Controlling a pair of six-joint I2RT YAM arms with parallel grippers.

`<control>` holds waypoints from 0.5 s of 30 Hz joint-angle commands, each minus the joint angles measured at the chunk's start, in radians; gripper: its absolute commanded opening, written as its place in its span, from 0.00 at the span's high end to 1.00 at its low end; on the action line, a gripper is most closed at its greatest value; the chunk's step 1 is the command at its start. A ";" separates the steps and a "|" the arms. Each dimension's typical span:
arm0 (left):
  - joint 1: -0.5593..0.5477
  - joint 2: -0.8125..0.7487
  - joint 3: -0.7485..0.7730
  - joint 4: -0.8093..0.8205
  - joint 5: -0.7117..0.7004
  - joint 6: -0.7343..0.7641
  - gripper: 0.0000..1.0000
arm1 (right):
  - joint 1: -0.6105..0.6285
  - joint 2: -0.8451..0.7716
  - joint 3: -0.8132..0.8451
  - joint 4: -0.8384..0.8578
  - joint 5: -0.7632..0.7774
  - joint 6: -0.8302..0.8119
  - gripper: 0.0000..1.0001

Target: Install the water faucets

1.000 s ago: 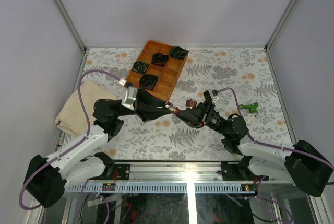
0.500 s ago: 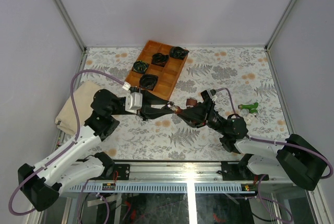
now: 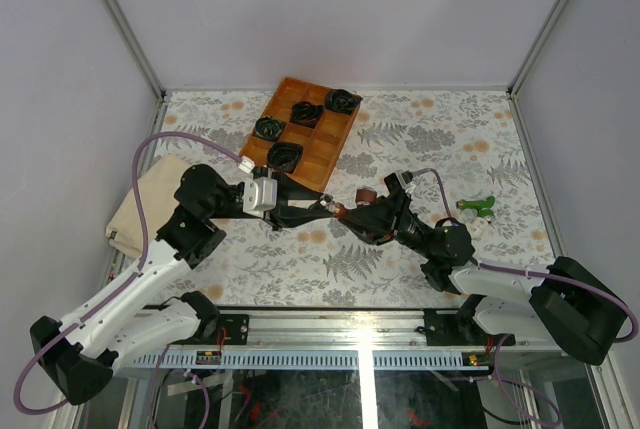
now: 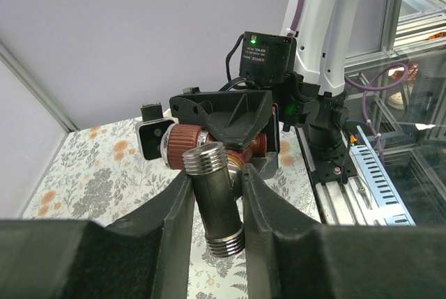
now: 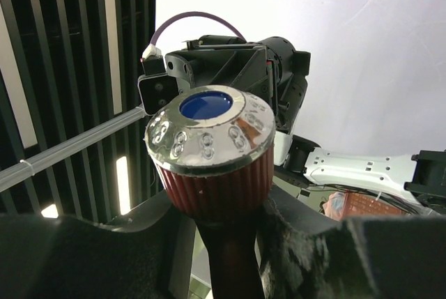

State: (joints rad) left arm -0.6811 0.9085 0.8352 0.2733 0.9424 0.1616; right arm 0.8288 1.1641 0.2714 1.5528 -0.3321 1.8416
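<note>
Red-brown faucet (image 4: 212,191) held between my two arms, above the table (image 3: 430,134).
My left gripper (image 3: 320,206) is clamped on the dark pipe between its silvery threaded ends; my right gripper (image 3: 349,213) is clamped on the stem under the ribbed red cap. The green faucet (image 3: 477,206) lies on the table at the right, beside my right arm.

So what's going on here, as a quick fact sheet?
Left gripper: shut on the red-brown faucet, on the dark pipe between its silvery threaded ends
Right gripper: shut on the same faucet, below its ribbed knob
Where: mid-table, between both arms
Green faucet: lying on the table's right side, untouched
Wooden tray: far side, holding black-and-green coiled bundles
Beige cloth: left edge
</note>
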 commanded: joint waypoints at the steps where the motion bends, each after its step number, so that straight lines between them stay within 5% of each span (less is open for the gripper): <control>1: -0.028 0.038 -0.013 -0.116 0.075 0.160 1.00 | 0.018 0.006 0.034 0.009 0.006 0.121 1.00; 15: -0.028 0.067 0.126 -0.455 0.085 0.565 1.00 | 0.018 0.058 0.079 0.141 -0.015 0.490 1.00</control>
State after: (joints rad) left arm -0.6811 0.9466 0.9642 -0.0055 0.9730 0.4332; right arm 0.8280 1.2186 0.2604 1.6299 -0.3202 1.9186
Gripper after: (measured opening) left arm 0.274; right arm 0.394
